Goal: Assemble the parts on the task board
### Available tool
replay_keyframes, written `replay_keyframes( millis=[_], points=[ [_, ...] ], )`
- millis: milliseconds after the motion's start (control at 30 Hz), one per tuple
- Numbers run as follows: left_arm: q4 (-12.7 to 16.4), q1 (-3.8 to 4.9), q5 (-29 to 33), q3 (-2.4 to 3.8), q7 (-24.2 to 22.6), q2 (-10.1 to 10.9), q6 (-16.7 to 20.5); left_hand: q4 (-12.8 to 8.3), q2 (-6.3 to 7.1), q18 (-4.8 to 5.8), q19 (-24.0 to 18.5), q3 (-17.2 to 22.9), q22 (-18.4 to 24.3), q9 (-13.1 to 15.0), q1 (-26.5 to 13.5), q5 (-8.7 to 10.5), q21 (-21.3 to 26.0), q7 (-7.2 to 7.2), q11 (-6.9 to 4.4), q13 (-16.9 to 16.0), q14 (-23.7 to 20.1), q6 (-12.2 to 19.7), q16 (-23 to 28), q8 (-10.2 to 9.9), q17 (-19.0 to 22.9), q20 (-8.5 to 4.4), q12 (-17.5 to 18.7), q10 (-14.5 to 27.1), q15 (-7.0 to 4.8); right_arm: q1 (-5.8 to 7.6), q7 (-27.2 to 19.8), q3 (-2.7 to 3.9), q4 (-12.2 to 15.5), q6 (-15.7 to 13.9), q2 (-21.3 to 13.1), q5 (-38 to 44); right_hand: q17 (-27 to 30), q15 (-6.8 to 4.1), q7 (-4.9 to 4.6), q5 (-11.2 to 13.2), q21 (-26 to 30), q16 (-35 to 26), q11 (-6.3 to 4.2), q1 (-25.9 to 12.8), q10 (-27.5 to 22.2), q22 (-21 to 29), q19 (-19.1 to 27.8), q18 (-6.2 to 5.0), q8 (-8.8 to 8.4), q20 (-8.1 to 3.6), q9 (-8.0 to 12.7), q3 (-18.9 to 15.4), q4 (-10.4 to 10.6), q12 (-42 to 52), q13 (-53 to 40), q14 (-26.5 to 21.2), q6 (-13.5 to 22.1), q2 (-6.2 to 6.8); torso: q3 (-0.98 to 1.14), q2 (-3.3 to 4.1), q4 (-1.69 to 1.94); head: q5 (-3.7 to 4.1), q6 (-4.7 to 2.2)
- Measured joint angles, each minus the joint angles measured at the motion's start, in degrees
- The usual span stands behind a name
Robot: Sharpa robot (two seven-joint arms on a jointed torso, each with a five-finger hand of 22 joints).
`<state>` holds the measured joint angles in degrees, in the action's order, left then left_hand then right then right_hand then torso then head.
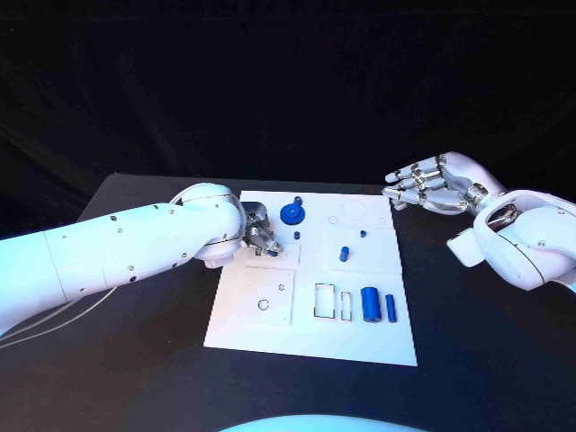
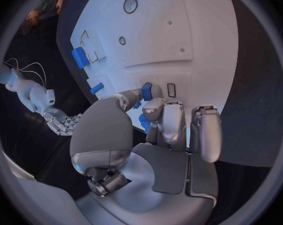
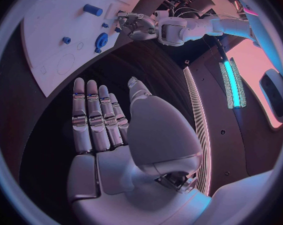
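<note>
Pinching a small blue part [image 2: 146, 91], the left hand [image 1: 262, 236] works at the task board's [image 1: 366, 337] nine o'clock edge; right hand [image 1: 431, 184] hovers flat, fingers extended, empty, at two o'clock.

The task board [image 1: 256, 324] looks like smooth matt white plastic; the table [image 1: 132, 378] is matt black (cloth-like); the left hand [image 2: 160, 135] shows brushed silvery metal.

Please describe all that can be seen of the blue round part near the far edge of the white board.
The blue round part is a disc that looks like smooth plastic, with a raised hub in its middle and a separate small blue part beside its rim. It sits flat on the task board, close to the far edge. The left hand is just beside it, not touching it.
</note>
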<state>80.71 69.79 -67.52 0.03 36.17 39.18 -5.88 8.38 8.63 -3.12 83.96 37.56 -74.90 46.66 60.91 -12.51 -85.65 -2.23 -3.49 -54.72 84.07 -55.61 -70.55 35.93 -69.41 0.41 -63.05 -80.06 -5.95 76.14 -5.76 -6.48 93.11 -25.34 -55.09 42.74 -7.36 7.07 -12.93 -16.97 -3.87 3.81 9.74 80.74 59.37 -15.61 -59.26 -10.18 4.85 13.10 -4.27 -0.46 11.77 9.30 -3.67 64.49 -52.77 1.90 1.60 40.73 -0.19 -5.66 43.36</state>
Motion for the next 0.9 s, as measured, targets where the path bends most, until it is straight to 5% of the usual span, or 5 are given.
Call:
replay_keyframes(
  millis=[100, 533, 900],
  points=[
    [-0.24, 0.03, 0.08, 0.01, 0.03, -0.13, -0.15, -1.74, 0.21, 0.0, 0.0, 0.3, 0.0, -0.02, -1.17, 0.0, 0.0, 0.29, -0.06, 0.0, -0.14, -0.3, 0.0, 0.1, -0.04, 0.0, -0.17, 0.06, -0.14, 0.0, 0.01, 0.0, 0.01, 0.0, 0.0, 0.0, 0.01, 0.0, 0.0, 0.0, 0.0, 0.0, 0.0, 0.0, 0.0, 0.01, 0.0, 0.0, 0.0, 0.0, 0.0, 0.0, 0.0, 0.0, 0.0, 0.0, 0.0, 0.0, 0.0, -0.01, 0.0, 0.0, 0.0],
    [-0.56, 0.06, 0.17, 0.01, 0.12, -0.24, -0.36, -0.78, 0.21, 0.0, 0.0, -3.25, -0.04, 0.01, -1.17, 0.0, 0.0, 1.22, -0.18, 0.0, -0.21, -1.23, 0.0, 0.08, -0.13, 0.0, -0.66, 0.16, -0.21, -0.02, 0.04, 0.0, 0.07, 0.02, -0.06, 0.0, 0.23, 0.21, 0.0, 0.0, 0.0, 0.0, 0.0, -0.22, 0.0, 0.3, 0.0, 0.0, 0.0, 0.0, 0.0, 0.0, 0.0, 0.0, 0.0, -0.21, 0.0, 0.23, -0.02, -0.01, -0.01, 0.05, 0.0],
    [-0.79, 0.0, 0.16, -0.05, 0.28, -0.17, -0.37, 1.87, 0.19, -0.01, 0.0, -10.27, -0.04, 0.12, -1.14, -0.01, 0.0, 2.97, -0.29, 0.12, 0.0, -2.99, 0.0, -0.14, -0.23, 0.0, -1.08, 0.26, -0.41, -0.03, 0.05, -0.01, 0.07, 0.02, -0.07, 0.0, 0.43, 0.21, -0.16, 0.0, 0.0, 0.0, 0.21, -0.53, -0.21, 0.57, 0.02, 0.0, 0.0, 0.02, 0.0, 0.0, 0.0, -0.22, -0.01, -0.21, 0.16, -0.08, -0.02, 0.01, -0.02, 0.14, -0.07]
  ],
)
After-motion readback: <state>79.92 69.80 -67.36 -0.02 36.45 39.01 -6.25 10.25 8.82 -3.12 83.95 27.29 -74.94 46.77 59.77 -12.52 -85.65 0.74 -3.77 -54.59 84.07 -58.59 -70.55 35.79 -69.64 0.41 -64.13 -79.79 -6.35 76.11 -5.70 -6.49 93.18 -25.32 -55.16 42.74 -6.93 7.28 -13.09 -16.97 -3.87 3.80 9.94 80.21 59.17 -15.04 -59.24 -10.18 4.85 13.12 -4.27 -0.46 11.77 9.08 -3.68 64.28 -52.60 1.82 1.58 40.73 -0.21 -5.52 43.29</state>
